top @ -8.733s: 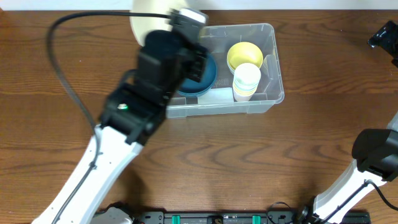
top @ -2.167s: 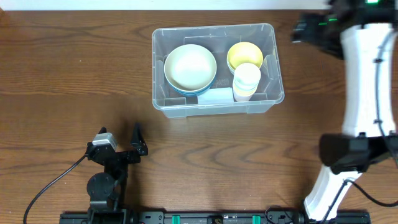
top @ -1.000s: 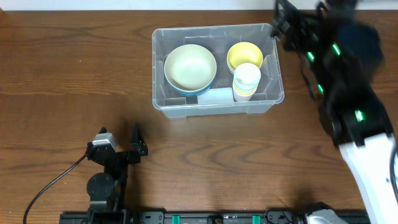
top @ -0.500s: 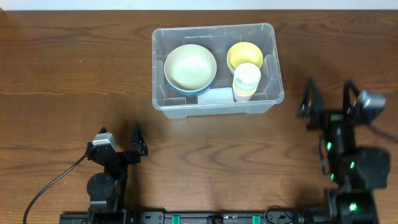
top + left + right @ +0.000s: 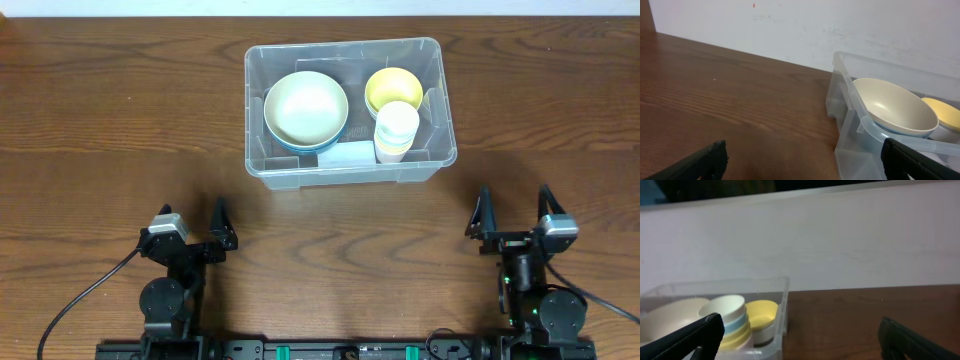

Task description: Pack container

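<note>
The clear plastic container [image 5: 440, 150] stands at the table's back middle. Inside it a cream bowl [image 5: 306, 107] rests on a blue one, a yellow bowl [image 5: 390, 86] sits at the right, and a stack of cups [image 5: 396, 130] stands in front of that. My left gripper [image 5: 190, 232] is parked near the front left, open and empty. My right gripper [image 5: 512, 218] is parked near the front right, open and empty. In the left wrist view the container [image 5: 855, 120] and cream bowl [image 5: 895, 106] lie ahead to the right. The right wrist view shows the container [image 5: 783, 311], cups [image 5: 725, 316] and yellow bowl [image 5: 761, 315] at the left.
Bare brown wood tabletop [image 5: 120, 120] lies around the container. A white wall [image 5: 840, 20] runs behind the table's far edge. A black cable [image 5: 80, 300] trails from the left gripper at the front left.
The right arm has swung down from beside the container's back right corner to its parked spot at the front right. The left arm has put the cream bowl on the blue one and moved to its parked spot.
</note>
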`<state>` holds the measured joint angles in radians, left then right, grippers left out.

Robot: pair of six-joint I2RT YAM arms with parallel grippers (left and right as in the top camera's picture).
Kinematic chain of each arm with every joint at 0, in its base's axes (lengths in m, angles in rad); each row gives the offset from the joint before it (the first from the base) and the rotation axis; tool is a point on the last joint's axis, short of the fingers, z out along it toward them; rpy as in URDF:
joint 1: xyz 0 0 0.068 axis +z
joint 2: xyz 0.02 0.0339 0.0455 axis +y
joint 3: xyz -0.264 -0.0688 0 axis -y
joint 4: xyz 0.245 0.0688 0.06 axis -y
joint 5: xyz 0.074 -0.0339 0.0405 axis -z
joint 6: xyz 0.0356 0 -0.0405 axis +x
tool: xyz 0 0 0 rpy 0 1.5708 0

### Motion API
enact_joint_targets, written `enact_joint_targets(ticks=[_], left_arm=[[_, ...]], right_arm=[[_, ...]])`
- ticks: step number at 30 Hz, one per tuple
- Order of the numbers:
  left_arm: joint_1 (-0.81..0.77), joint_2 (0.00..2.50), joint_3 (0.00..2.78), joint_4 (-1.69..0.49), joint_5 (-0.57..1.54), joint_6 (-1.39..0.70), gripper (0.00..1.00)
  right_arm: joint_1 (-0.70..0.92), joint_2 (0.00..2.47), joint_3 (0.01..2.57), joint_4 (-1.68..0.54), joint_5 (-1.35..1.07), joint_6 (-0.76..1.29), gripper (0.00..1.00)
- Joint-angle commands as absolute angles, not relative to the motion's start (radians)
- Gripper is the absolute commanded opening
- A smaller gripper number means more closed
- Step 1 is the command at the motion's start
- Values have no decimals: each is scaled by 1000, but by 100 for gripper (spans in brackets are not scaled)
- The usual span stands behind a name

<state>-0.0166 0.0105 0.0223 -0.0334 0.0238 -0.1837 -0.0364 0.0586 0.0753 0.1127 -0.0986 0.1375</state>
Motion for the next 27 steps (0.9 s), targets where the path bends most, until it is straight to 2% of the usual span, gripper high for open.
enact_joint_targets(ticks=[1, 7, 17, 27], left_arm=[[-12, 5, 4, -71, 15, -186, 98], [-12, 5, 4, -71, 15, -186, 98], [-12, 5, 4, -71, 15, -186, 98], [-12, 5, 4, -71, 15, -186, 98]], right_arm=[[-47, 17, 49, 120, -153, 47, 99], [-47, 5, 4, 117, -199, 35, 99], [-47, 5, 6, -59, -195, -54, 99], [-47, 6, 6, -58, -184, -68, 99]])
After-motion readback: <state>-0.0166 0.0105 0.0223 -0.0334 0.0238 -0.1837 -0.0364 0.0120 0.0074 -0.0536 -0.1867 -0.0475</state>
